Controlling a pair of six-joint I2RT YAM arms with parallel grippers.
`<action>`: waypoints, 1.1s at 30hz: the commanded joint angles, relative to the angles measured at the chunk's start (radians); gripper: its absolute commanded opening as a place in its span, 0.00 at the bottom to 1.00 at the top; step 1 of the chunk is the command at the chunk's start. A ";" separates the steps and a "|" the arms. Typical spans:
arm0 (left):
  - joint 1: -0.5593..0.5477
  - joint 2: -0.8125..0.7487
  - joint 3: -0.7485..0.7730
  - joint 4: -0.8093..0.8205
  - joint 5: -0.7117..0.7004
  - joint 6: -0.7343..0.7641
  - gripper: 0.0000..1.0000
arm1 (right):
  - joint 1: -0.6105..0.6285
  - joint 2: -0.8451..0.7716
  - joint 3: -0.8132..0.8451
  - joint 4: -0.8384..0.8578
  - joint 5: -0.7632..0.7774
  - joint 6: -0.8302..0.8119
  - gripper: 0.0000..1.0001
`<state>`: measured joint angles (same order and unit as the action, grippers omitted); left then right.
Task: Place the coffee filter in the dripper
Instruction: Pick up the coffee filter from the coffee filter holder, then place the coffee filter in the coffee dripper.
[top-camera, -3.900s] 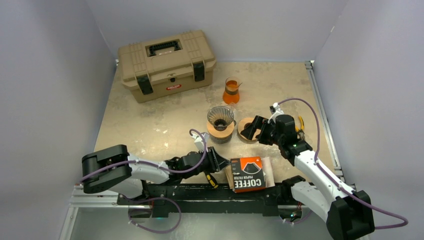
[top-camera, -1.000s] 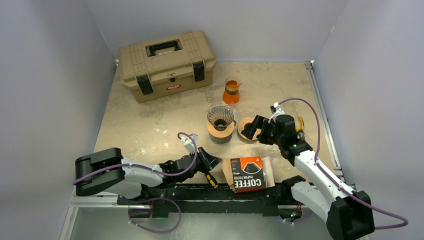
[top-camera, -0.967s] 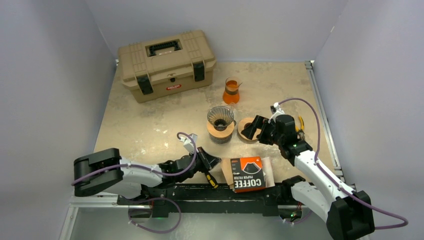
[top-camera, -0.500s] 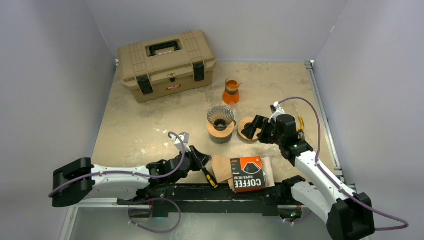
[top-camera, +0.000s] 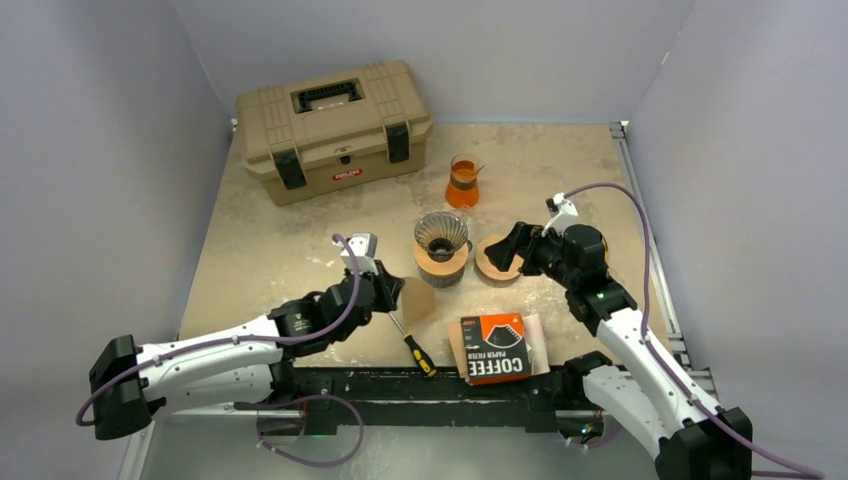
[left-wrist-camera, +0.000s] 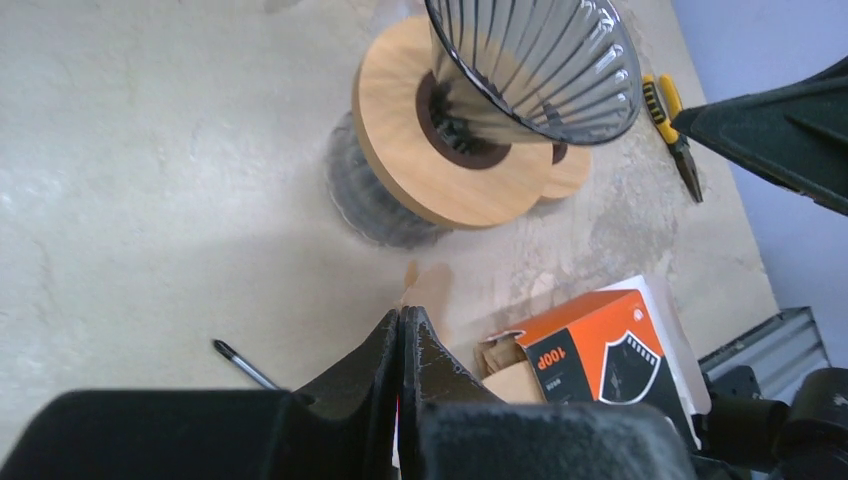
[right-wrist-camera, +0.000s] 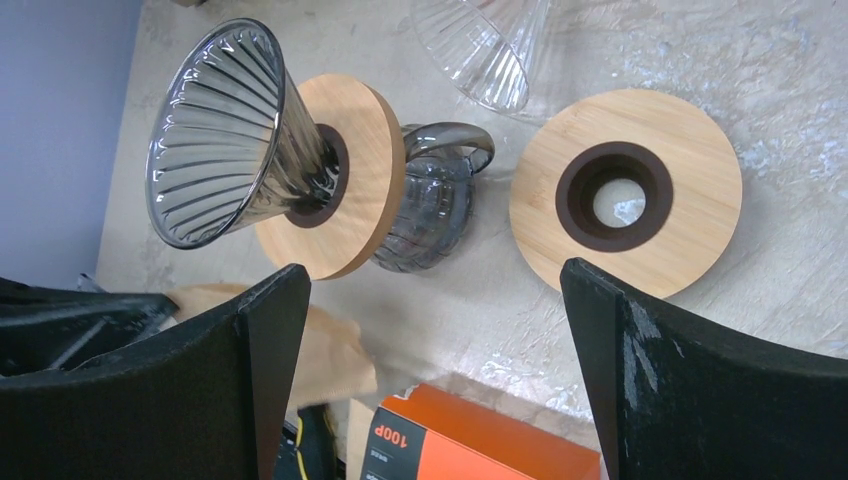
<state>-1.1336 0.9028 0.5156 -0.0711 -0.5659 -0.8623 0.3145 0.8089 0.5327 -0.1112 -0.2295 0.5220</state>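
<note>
Counts, near to far: one orange filter box (top-camera: 496, 347), one screwdriver (top-camera: 412, 341), one brown paper coffee filter (top-camera: 418, 300), two glass drippers (top-camera: 442, 233), two wooden rings, one pair of yellow-handled pliers (left-wrist-camera: 672, 115), one glass carafe with orange liquid (top-camera: 462, 185), one tan toolbox (top-camera: 330, 125). One ring sits under the dripper on a grey glass server (right-wrist-camera: 425, 215). The spare ring (right-wrist-camera: 690, 180) lies flat just right of it.

The filter is pinched in the left gripper (top-camera: 397, 295), jaws clamped tight on its edge. The paper sticks out toward the dripper, just short of its base and lower than its rim. It is not in the dripper.

Left arm lies low and stretched from the near-left corner, forward and to the right. Right gripper (top-camera: 522, 250) is spread wide and holds nothing, beside the spare ring and facing the dripper. Right arm rises from its base with the elbow bent and the wrist turned left.
</note>
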 joint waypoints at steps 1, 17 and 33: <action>0.065 -0.031 0.085 -0.073 0.050 0.159 0.00 | 0.004 -0.014 0.021 0.050 -0.044 -0.044 0.99; 0.106 -0.001 0.235 -0.098 0.176 0.429 0.00 | 0.004 -0.026 0.018 0.081 -0.130 -0.050 0.99; 0.227 0.110 0.370 -0.062 0.744 0.500 0.00 | -0.006 -0.032 0.029 0.084 -0.176 -0.019 0.99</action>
<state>-0.9463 1.0092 0.8349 -0.2001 -0.0696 -0.3954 0.3138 0.7971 0.5327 -0.0517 -0.3729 0.4976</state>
